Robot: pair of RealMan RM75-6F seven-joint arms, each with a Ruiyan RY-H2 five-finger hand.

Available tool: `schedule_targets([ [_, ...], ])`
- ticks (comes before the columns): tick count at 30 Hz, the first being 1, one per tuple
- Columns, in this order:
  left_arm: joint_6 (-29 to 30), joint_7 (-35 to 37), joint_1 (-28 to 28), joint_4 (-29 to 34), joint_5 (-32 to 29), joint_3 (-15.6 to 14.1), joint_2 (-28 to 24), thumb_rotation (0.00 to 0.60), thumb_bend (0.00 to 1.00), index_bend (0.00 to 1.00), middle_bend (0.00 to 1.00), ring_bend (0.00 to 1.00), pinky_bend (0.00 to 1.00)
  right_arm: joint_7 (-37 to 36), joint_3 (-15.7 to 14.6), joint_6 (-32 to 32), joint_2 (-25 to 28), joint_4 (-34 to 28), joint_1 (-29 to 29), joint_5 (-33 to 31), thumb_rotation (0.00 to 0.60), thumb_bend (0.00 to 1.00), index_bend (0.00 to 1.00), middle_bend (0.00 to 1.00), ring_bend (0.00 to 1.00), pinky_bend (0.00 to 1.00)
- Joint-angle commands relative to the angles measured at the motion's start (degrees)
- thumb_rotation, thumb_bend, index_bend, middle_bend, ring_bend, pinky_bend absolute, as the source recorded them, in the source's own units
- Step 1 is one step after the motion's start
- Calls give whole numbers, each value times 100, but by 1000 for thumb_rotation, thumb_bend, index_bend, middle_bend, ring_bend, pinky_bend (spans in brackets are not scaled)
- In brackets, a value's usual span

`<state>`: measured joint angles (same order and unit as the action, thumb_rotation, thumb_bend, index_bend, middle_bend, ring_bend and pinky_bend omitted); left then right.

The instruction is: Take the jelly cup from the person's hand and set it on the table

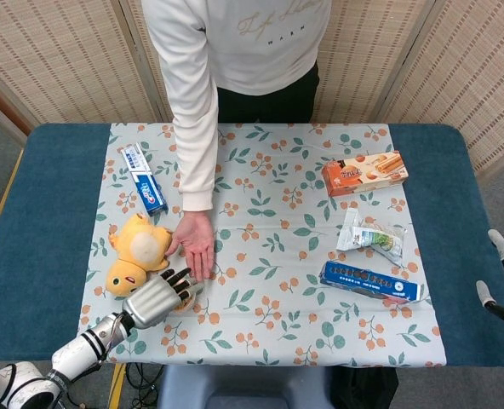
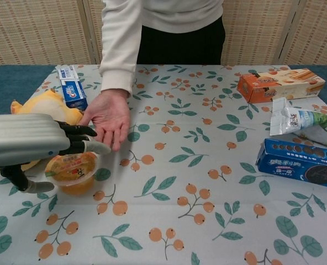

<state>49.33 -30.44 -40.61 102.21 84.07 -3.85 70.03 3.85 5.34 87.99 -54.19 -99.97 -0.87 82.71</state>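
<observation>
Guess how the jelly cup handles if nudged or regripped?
The jelly cup looks like thin clear plastic with a film lid, so it likely flexes if squeezed. It sits squat on the tablecloth, so tipping seems unlikely. Left hand hovers over it; smooth walls may slip.

person's hand & plush toy crowd left, centre cloth open
</observation>
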Motion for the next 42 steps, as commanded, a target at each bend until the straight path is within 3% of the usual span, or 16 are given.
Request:
schedule_targets([
  [1, 188, -29, 97, 241, -100, 48, -246, 600, 321, 0, 0, 0, 199, -1, 1, 0, 0, 0, -1, 2, 600, 353, 86, 221, 192, 411],
  [9, 908, 232, 418, 574, -240, 276, -837, 600, 321, 0, 0, 0, 199, -8, 9, -34, -21, 15, -28, 6, 600, 353, 86, 221, 192, 411],
  [18, 1617, 908, 997, 265, -999, 526, -1218, 600, 321, 0, 0, 0, 195, -8, 6, -86, -36, 38, -56, 4, 600, 353, 86, 221, 192, 411],
  [28, 2552, 1324, 1896, 32, -1388, 456, -1189, 600, 321, 0, 0, 0, 184, -241, -88, -233, -47, 53, -107, 153, 600, 359, 86, 221, 192, 411],
  [37, 3528, 1623, 2670, -221, -922, 292, -808, 600, 321, 0, 0, 0, 151, -591, -231, -386, -30, -1, -67, 168, 600, 360, 86, 221, 192, 411],
  [42, 3756, 1693, 2860, -288, -710, 276, -693, 600, 321, 1, 0, 0, 149, -729, -263, -373, -84, 37, -50, 219, 600, 360, 86, 221, 192, 411],
])
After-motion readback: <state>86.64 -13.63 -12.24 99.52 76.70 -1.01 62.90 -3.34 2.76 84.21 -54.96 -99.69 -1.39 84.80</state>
